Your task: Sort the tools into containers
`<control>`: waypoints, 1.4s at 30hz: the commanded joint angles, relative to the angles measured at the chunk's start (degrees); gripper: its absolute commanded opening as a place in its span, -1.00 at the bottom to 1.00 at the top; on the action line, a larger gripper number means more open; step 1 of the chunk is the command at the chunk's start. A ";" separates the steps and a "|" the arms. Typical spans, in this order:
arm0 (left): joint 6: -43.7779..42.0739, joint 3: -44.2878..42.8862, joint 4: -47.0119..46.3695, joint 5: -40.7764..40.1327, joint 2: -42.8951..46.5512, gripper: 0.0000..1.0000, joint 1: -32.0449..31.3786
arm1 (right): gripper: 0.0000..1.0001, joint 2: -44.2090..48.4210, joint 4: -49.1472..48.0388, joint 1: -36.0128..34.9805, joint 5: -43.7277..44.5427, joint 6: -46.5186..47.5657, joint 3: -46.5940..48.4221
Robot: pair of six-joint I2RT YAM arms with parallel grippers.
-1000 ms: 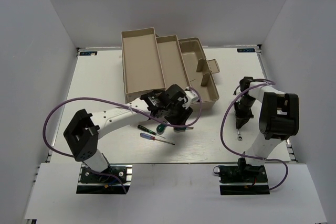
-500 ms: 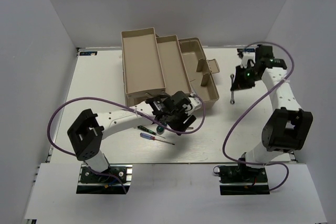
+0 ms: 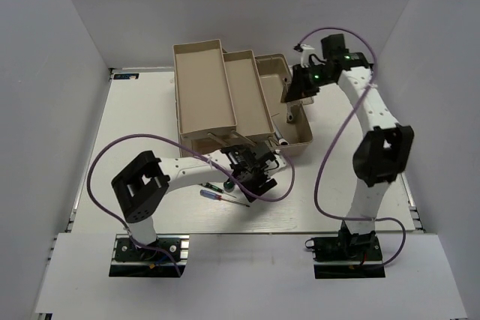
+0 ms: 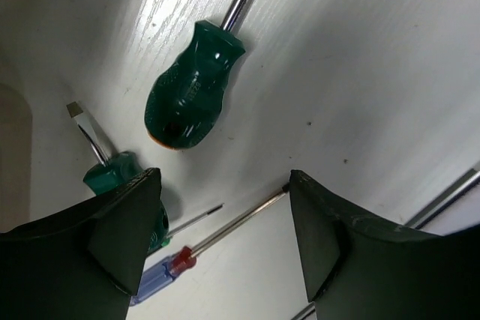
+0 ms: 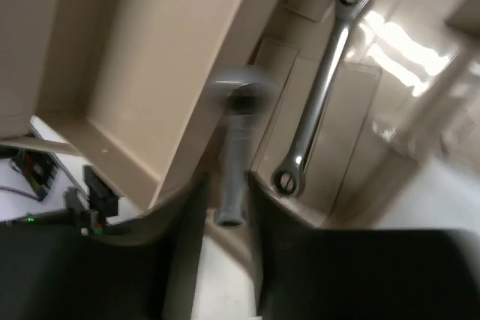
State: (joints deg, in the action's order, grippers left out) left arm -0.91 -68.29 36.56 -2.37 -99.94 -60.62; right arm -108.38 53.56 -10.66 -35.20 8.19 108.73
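Note:
My left gripper (image 4: 225, 241) hangs open just above the table, its jaws over a stubby green screwdriver. A blue-handled screwdriver and a second green-handled one (image 4: 120, 176) lie close by. From above, that gripper (image 3: 252, 174) sits in front of the tan toolbox (image 3: 225, 95). My right gripper (image 5: 226, 207) hovers over the toolbox base compartment (image 3: 296, 129). Its jaws stand slightly apart, and a short silver wrench (image 5: 232, 162) shows blurred and loose between them. A long slim silver wrench (image 5: 322, 88) lies in the base.
Two beige trays (image 3: 201, 88) (image 3: 247, 94) fan out left of the base. The box's handle (image 3: 305, 95) juts out on its right. Purple cables loop beside both arms. White walls close in the table on three sides.
The right arm swung from the table's right side to over the toolbox base with the short wrench, and its jaws have parted. The left gripper opened wide and settled over the screwdrivers.

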 commanded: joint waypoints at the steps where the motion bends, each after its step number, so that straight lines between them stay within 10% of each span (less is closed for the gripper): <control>1: -3.04 -0.26 -2.36 -0.54 -0.25 0.59 -0.29 | -0.23 -5.60 1.71 -2.26 -0.57 -0.80 6.66; 2: -3.05 -0.87 -2.37 -0.53 -0.78 0.59 -0.29 | 0.24 -8.23 1.90 -2.70 -0.83 -1.06 10.41; 5: -3.58 -2.19 -2.37 -2.02 -2.27 0.59 -0.81 | 0.38 -8.52 1.37 -3.58 -0.66 -0.36 11.51; 27: -11.92 -6.94 -3.50 -5.46 -9.48 0.57 -1.34 | 0.47 4.23 -0.74 -0.77 -2.24 -0.54 -5.01; 30: -12.45 -6.94 -3.51 -4.84 -10.80 0.44 -1.34 | 0.47 5.28 -0.65 0.28 -2.68 -0.89 -5.98; 38: -11.23 -14.75 2.55 3.15 -7.82 -0.89 -3.01 | 0.41 7.74 -0.47 4.14 -1.72 -0.45 -7.39; 42: -8.15 -25.21 5.98 5.27 -5.88 -1.00 -3.63 | -0.57 10.20 -1.79 6.61 5.39 0.25 -10.10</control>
State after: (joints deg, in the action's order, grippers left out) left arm -11.55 -86.04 41.52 -1.02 -111.22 -63.42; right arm -102.19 53.10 -6.11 -34.24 8.36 100.57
